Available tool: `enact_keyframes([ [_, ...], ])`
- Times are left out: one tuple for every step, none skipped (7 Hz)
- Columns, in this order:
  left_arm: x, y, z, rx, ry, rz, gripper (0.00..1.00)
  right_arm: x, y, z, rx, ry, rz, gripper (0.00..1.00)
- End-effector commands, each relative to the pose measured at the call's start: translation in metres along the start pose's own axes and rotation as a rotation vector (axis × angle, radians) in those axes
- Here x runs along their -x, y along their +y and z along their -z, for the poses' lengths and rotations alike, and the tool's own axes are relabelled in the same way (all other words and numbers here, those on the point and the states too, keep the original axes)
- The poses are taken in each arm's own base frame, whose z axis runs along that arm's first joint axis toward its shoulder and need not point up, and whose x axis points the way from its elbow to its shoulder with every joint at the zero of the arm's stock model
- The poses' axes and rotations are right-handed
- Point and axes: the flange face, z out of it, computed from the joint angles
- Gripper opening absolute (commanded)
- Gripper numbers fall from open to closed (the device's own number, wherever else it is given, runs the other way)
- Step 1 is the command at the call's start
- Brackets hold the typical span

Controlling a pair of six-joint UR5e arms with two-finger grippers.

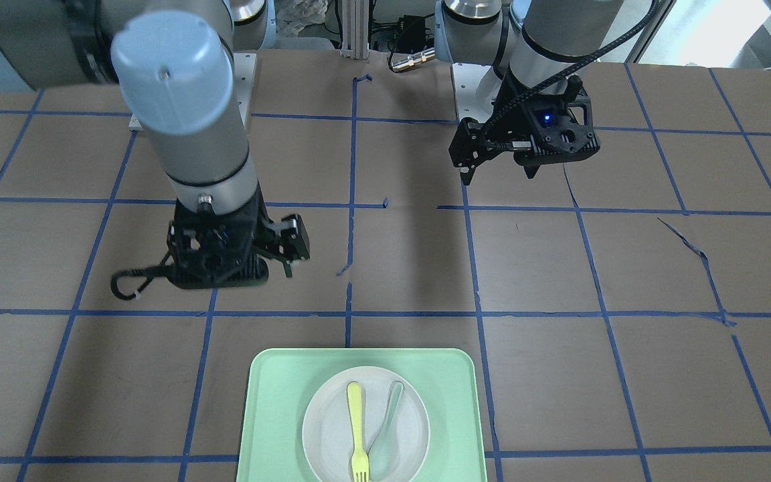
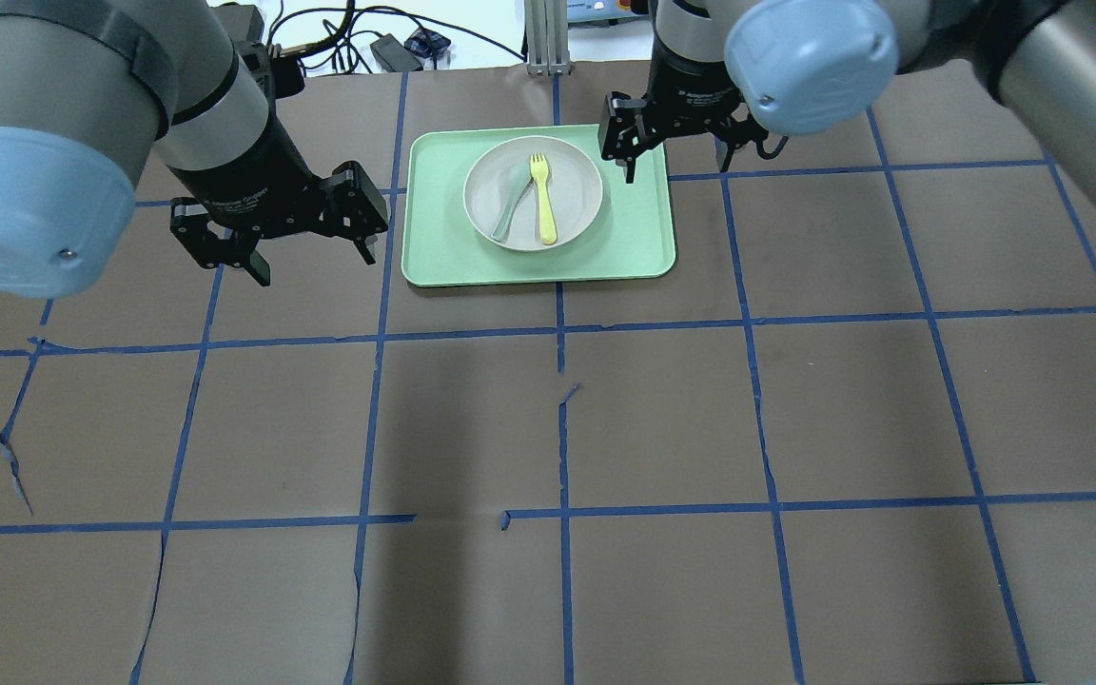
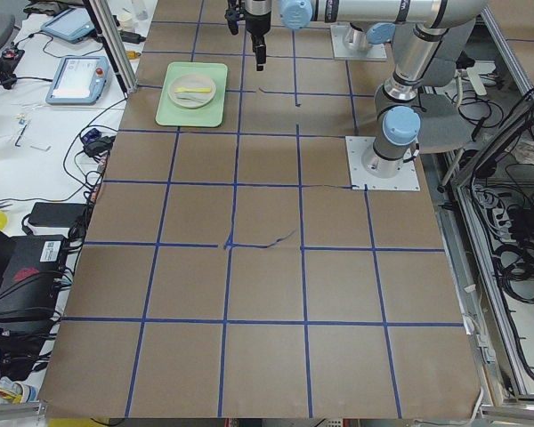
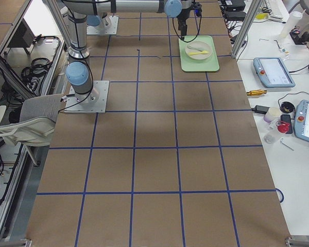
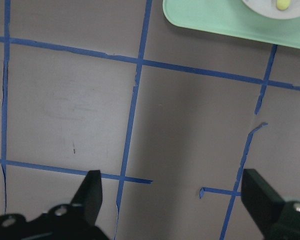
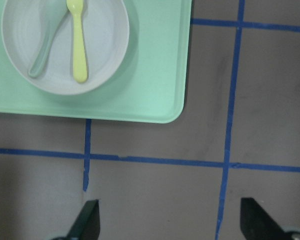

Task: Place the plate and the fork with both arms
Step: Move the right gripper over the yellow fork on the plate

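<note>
The round off-white plate (image 2: 578, 190) lies on a mint-green tray (image 2: 634, 243) at the table's far middle. The pale-yellow fork (image 2: 541, 200) lies on the plate, beside a grey-green spoon (image 2: 510, 205). My left gripper (image 2: 315, 264) is open and empty, above the table just left of the tray. My right gripper (image 2: 676, 169) is open and empty, by the tray's near right corner. The right wrist view shows the plate (image 6: 107, 42), the fork (image 6: 78, 42) and the spoon (image 6: 44, 47) ahead of the open right gripper (image 6: 172, 220). The left wrist view shows the tray's corner (image 5: 215, 20) ahead of the open left gripper (image 5: 175, 200).
The table is brown paper with a grid of blue tape (image 2: 562, 419), torn in places. The arm mounting plates (image 1: 476, 94) stand on the robot's side. Tablets, cables and small items (image 4: 270, 72) lie on a side bench beyond the tray.
</note>
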Motion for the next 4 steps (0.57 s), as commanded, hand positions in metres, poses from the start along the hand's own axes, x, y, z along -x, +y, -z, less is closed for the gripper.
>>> enact_keyframes([
  [0.0, -0.001, -0.002, 0.004, -0.002, -0.002, 1.0, 0.063, -0.071, -0.088, -0.067, -0.026, -0.077, 1.0],
  [0.0, -0.001, -0.004, 0.006, -0.003, -0.002, 1.0, 0.082, -0.092, -0.145, -0.155, -0.057, -0.114, 1.0],
  [-0.001, -0.002, -0.004, 0.004, -0.003, 0.0, 1.0, 0.098, -0.093, -0.186, -0.15, -0.057, -0.097, 1.0],
  [-0.001, -0.002, -0.004, 0.003, -0.003, 0.0, 1.0, 0.099, -0.093, -0.199, -0.136, -0.051, -0.081, 1.0],
])
